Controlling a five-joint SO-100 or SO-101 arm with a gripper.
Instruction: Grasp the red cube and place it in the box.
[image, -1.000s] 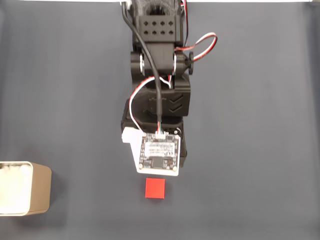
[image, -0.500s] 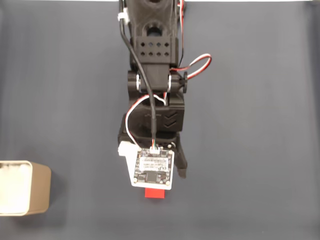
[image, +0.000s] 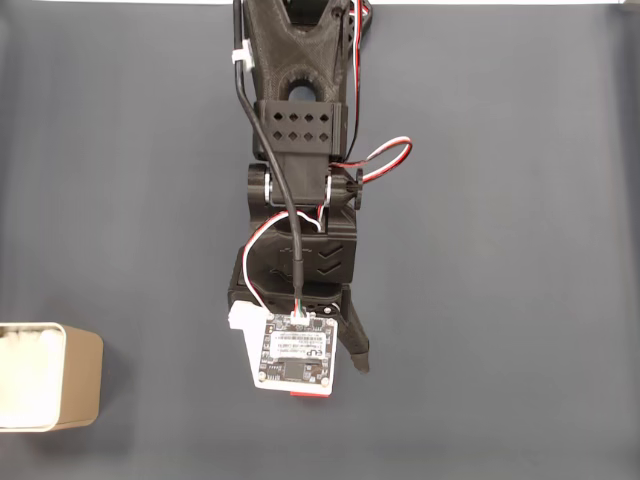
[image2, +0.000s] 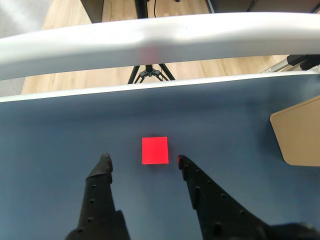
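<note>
In the wrist view the jaws (image2: 143, 161) stand spread, two dark fingers rising from the bottom edge, one tip (image2: 104, 163) at the left and the other tip (image2: 182, 162) at the right. The red cube (image2: 155, 150) lies flat on the dark blue surface (image2: 60, 135) just beyond them, lined up with the gap and nearer the right tip, which stands just beside the cube's lower right corner with a faint red glint on it; whether that tip touches the cube I cannot tell. Nothing is gripped. At the right edge of this view sits a corner of the tan box (image2: 300, 132), well apart from the cube. Farther off runs the pale edge of the surface, then a white bar (image2: 165, 35) across the picture, and beyond it a wooden floor (image2: 120, 10) with the dark legs of a tripod (image2: 148, 73).

In the fixed view the arm (image: 300, 160) reaches from the top toward the bottom, its camera board (image: 290, 352) now lower in the picture than half a second ago. A second ago the whole cube lay clear below the board; now just a thin red sliver (image: 311, 396) peeks out under the board's lower edge. One dark finger (image: 355, 345) sticks out to the right of the board. The box (image: 84, 380) stands at the lower left, in the same spot as before, open side up and showing a white inside.
</note>
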